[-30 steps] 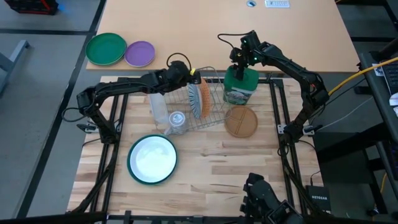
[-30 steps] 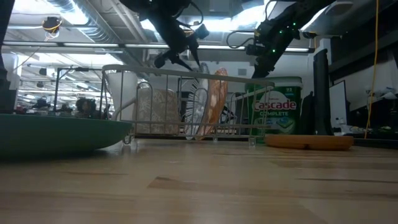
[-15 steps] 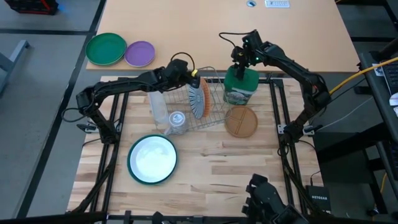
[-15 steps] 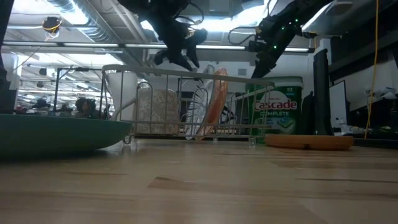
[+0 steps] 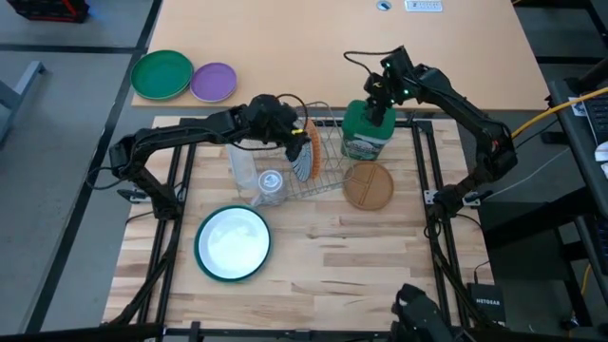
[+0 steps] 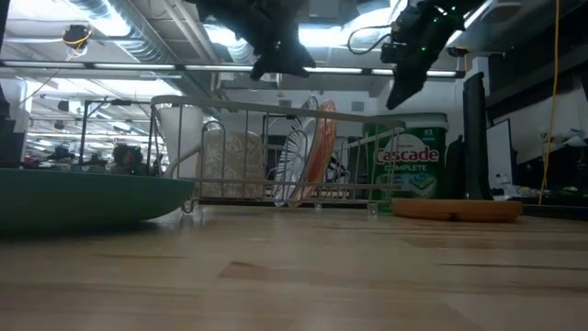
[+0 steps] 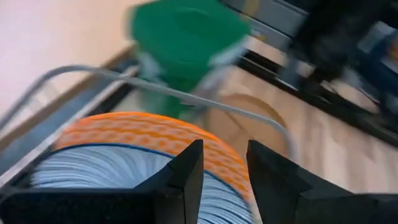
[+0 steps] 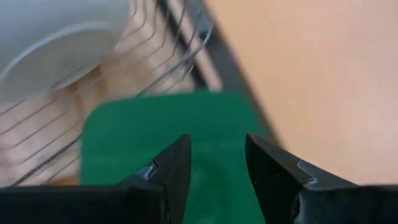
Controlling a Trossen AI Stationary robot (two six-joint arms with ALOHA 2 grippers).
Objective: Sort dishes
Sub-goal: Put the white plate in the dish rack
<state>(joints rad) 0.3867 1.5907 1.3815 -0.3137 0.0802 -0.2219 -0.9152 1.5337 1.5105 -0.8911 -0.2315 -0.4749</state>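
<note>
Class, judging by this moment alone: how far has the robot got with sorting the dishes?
Done: the orange plate and striped plate stand upright in the wire rack. In hand: nothing; the left gripper hovers open over those plates, the right gripper open above the green canister. Left: the teal plate and brown plate lie flat on the table.

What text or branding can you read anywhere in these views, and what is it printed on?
"cascade": on the green detergent canister behind the rack, low view.
"COMPLETE": just below it on the same label.
Smaller print on that label: too small to read.
"NETGEAR": on the black box at the table's lower right corner, high view; small, so only a probable reading.
White label on the tan surface at the top edge, high view: unreadable.
The plates show no text.
</note>
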